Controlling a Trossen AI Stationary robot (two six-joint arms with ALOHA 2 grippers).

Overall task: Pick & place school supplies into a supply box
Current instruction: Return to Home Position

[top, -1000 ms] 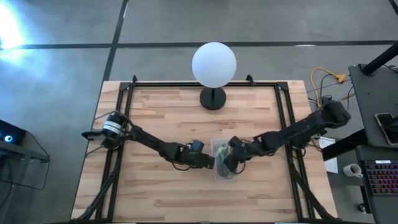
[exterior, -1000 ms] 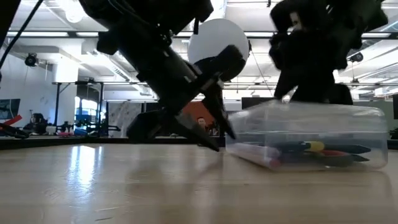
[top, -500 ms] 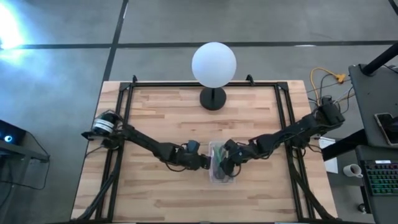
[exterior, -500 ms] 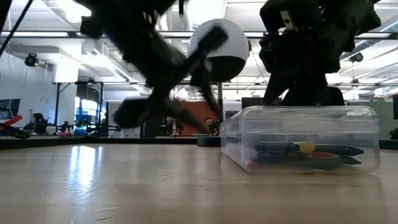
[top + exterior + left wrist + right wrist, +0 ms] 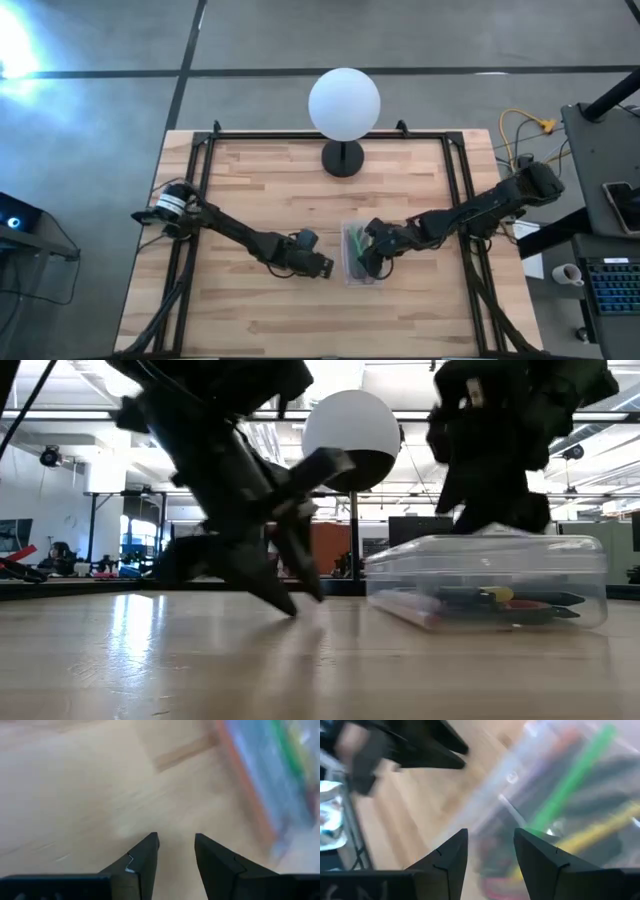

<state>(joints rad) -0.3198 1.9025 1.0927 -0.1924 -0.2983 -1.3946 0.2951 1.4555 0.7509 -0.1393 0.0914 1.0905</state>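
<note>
Sitting closed near the middle of the table (image 5: pixel 250 180) with the pens (image 5: pixel 500 598) inside, the supply box (image 5: pixel 358 256) looks finished — so the left gripper (image 5: pixel 176 836) just beside it and the right gripper (image 5: pixel 490 832) above it both hang slightly parted, gripping nothing.

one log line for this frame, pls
supply box: shut, pens inside | left gripper: open, empty, beside box | right gripper: open, empty, above box
</note>
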